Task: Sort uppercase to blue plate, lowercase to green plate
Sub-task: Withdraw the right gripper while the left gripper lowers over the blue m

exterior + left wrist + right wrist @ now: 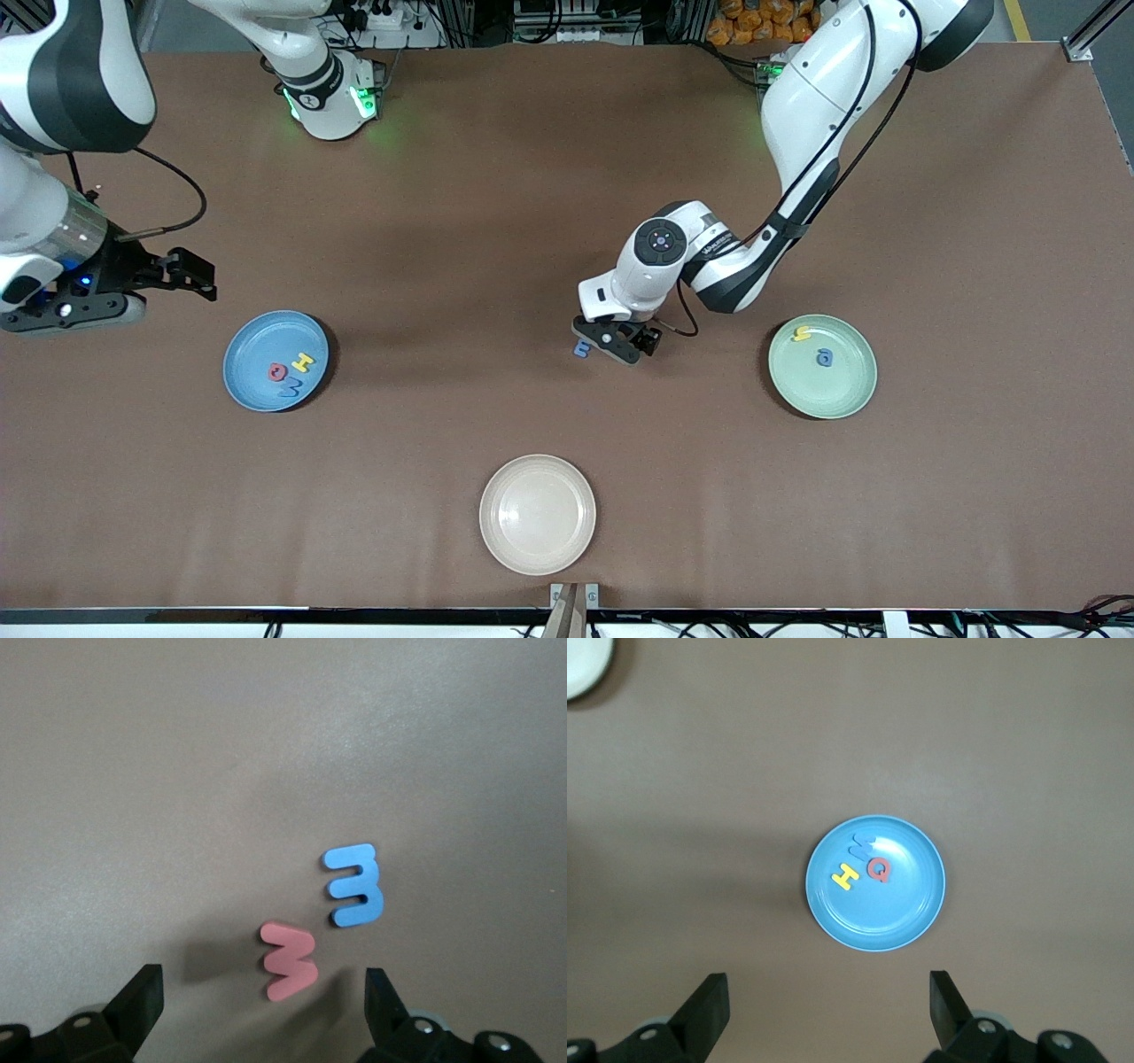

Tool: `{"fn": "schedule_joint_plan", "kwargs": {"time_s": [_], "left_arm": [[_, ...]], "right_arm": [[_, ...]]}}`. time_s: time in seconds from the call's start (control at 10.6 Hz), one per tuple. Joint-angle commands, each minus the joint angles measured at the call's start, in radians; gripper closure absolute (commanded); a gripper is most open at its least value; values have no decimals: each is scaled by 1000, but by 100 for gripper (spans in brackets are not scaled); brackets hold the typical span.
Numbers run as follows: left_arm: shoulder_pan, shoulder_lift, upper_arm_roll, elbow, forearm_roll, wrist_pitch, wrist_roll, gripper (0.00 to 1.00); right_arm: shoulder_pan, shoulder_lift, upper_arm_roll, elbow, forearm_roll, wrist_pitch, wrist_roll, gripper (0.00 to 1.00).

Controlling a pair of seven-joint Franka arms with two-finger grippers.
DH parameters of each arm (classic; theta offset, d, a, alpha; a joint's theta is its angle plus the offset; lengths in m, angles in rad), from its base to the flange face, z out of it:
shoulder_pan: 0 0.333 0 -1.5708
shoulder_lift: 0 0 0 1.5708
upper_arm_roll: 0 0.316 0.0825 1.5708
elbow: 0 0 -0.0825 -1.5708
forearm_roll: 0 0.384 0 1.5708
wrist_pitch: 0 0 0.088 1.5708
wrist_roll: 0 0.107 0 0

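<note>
Brown table (549,177), cream-white plate (537,514) nearest camera

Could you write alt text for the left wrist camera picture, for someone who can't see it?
A pink foam letter and a blue foam letter lie close together on a brown table, with the left gripper open above them.

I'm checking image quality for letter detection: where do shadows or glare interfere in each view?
Front view: dark shadow beside the blue plate, green glow at the end of a third arm, back left. Left wrist view: the red letter and blue m are sharp, with soft shadows and a pale sheen on the table. Right wrist view: glare on the blue plate, soft shadow at left, letters legible.
</note>
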Motion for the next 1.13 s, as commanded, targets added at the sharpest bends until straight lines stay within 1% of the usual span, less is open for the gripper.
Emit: {"fn": "schedule_joint_plan", "kwargs": {"time_s": [0.0,0.28,0.47,0.75,1.03], "left_arm": [[-30,30,12,33,14,6,-13,0],[-42,34,12,33,16,6,-33,0],[-45,40,21,33,24,6,-28,7],[-45,40,26,32,25,6,-19,21],[-45,40,29,32,27,6,-17,27]], "right_arm": [[18,9,-13,50,21,-26,-5,0],[13,17,-13,50,19,-24,-13,0],[5,24,-13,50,19,-24,-16,0],[2,34,-13,59,22,-20,-16,0],[-1,29,-16,92,24,-21,-11,0]]}}
